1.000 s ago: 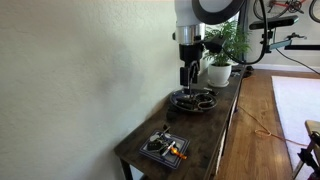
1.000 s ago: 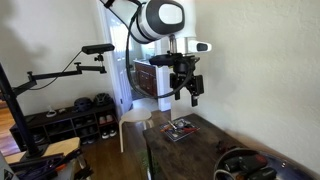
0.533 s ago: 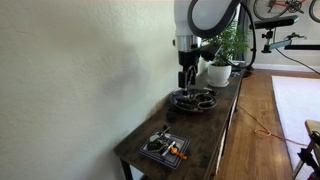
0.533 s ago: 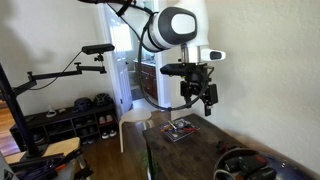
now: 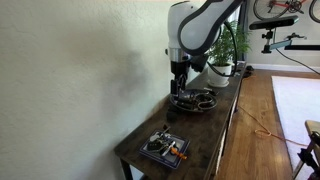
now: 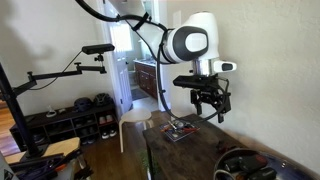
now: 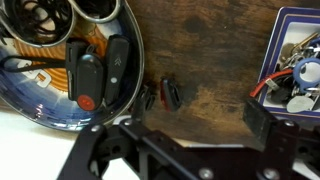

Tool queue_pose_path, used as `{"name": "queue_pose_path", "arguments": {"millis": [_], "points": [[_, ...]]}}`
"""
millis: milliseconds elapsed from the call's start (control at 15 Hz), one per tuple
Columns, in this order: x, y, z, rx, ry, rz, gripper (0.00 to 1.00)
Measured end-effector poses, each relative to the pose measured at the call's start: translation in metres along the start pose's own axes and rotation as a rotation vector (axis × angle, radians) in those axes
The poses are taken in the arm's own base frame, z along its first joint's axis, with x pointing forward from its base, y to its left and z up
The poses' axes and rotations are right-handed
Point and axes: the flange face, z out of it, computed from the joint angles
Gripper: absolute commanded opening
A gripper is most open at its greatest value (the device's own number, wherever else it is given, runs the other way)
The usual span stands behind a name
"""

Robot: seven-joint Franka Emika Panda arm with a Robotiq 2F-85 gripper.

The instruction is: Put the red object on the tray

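The small dark square tray (image 5: 165, 147) sits at the near end of the wooden table and holds several small items, one of them orange. It also shows in an exterior view (image 6: 181, 130) and at the right edge of the wrist view (image 7: 290, 40), where a red piece (image 7: 309, 72) lies in it. The round dark dish (image 7: 40, 110) holds black objects, one with a red button (image 7: 87, 101). My gripper (image 7: 195, 125) is open and empty, hanging above the bare table between dish and tray. It appears in both exterior views (image 5: 178, 88) (image 6: 210, 112).
Two small dark pieces (image 7: 160, 95) lie on the table beside the dish. A potted plant (image 5: 220, 62) stands at the far end of the table. The wall runs along one long side of the table; the other side drops to the floor.
The arm has swung along the table and come lower, bringing the gripper nearer the round dish. The gripper stays open and empty.
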Motion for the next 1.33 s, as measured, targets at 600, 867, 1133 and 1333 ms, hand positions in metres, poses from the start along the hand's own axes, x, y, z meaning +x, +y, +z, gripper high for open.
{"name": "queue_pose_path", "arguments": {"millis": [600,867,1133,1333], "points": [[0.005,0.0,0.002,-0.001,0.003,-0.009,1.0],[0.009,0.0,0.019,0.001,-0.009,-0.021,1.0],[0.019,0.003,0.046,0.0,-0.006,-0.062,1.0],[0.03,0.005,0.066,-0.001,-0.008,-0.097,1.0]]}}
